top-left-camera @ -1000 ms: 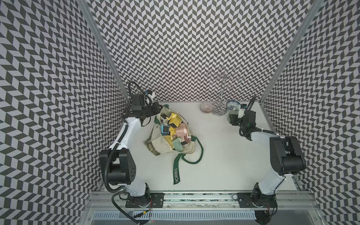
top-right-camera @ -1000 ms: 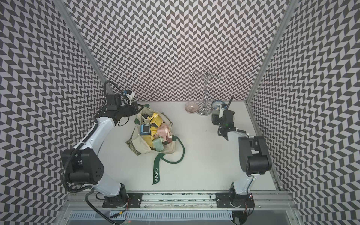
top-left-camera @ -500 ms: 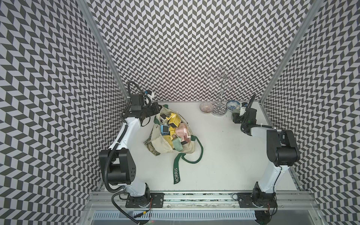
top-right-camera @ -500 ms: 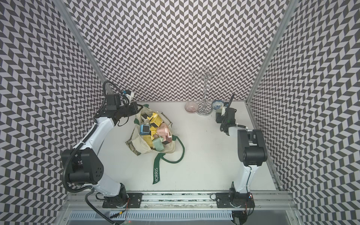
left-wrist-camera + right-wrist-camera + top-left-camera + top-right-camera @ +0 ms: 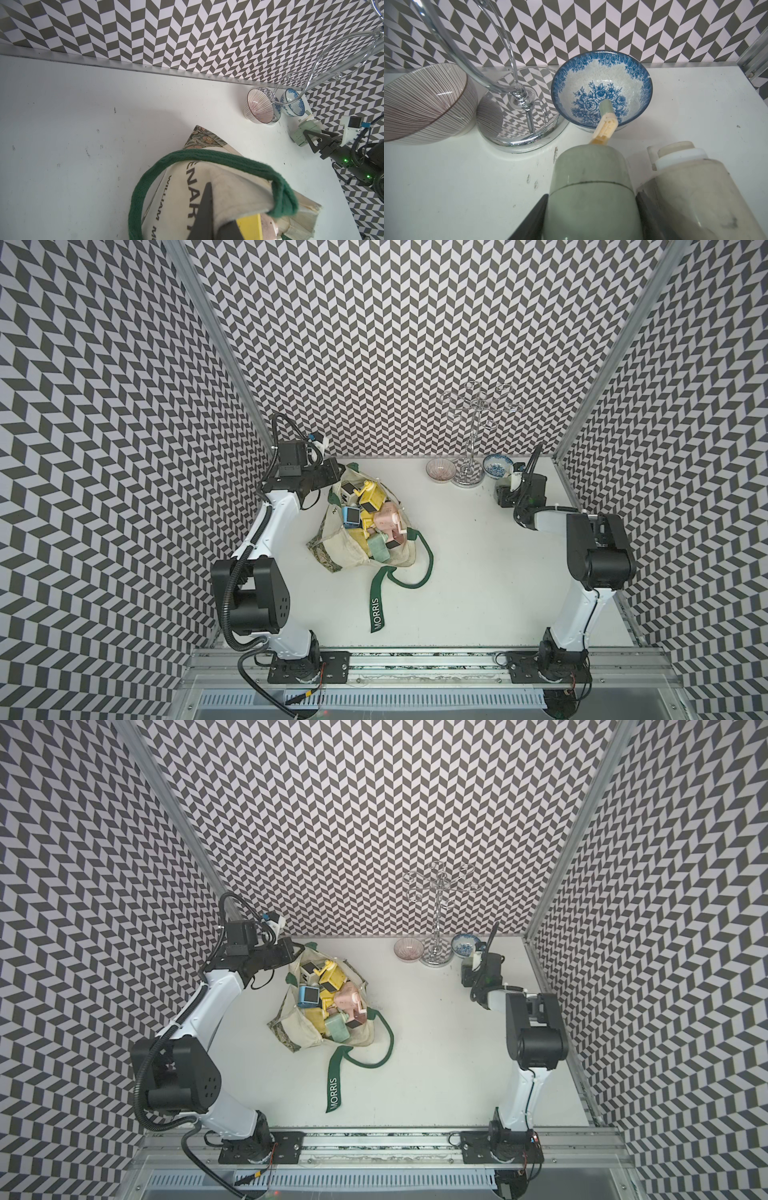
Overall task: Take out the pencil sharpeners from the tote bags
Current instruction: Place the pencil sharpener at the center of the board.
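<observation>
The cream tote bag [image 5: 353, 547] [image 5: 303, 1027] lies on the table left of centre, its mouth open. Yellow [image 5: 370, 502], blue [image 5: 350, 517], pink [image 5: 388, 514] and green [image 5: 378, 545] pencil sharpeners are piled inside it. My left gripper [image 5: 332, 477] [image 5: 214, 207] is shut on the bag's canvas rim at the back, beside a green strap [image 5: 207, 158]. At the back right, my right gripper [image 5: 505, 497] [image 5: 591, 197] is shut on a pale green sharpener [image 5: 591, 176] [image 5: 301, 135]. Its cream crank points at the blue bowl. A beige sharpener [image 5: 691, 187] lies right beside it.
A pink-striped bowl [image 5: 441, 470], a chrome stand [image 5: 471, 472] on a mirrored base and a blue floral bowl [image 5: 497, 465] line the back wall. The other green strap, lettered MORRIS [image 5: 376, 605], trails toward the table's front. Patterned walls close in on three sides.
The right arm's elbow has swung back toward the rear wall, while its gripper stays near the blue bowl with the green sharpener. The left arm and the bag have not moved.
</observation>
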You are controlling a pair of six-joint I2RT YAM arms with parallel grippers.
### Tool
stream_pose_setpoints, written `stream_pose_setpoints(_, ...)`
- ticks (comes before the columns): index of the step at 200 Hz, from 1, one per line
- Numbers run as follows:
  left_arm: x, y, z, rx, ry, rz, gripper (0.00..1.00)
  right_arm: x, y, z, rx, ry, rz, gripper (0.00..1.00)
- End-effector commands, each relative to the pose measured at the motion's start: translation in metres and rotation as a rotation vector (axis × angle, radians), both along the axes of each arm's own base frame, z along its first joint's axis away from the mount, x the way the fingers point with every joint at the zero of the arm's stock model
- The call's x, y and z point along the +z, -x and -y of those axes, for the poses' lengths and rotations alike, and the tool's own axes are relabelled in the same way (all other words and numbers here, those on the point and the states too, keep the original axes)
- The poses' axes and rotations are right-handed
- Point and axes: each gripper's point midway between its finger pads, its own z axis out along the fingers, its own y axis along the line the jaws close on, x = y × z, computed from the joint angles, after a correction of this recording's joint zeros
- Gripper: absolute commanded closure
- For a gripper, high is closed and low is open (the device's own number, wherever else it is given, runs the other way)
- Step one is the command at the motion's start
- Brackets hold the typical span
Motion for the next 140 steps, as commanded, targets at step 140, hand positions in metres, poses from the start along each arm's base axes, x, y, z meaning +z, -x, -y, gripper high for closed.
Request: stream_pose_setpoints(140, 0.071, -0.003, -0.009, 0.005, 0.001, 0.219, 1.0, 0.017, -0.001, 0.002, 0.01, 0.031, 0.113, 0.33)
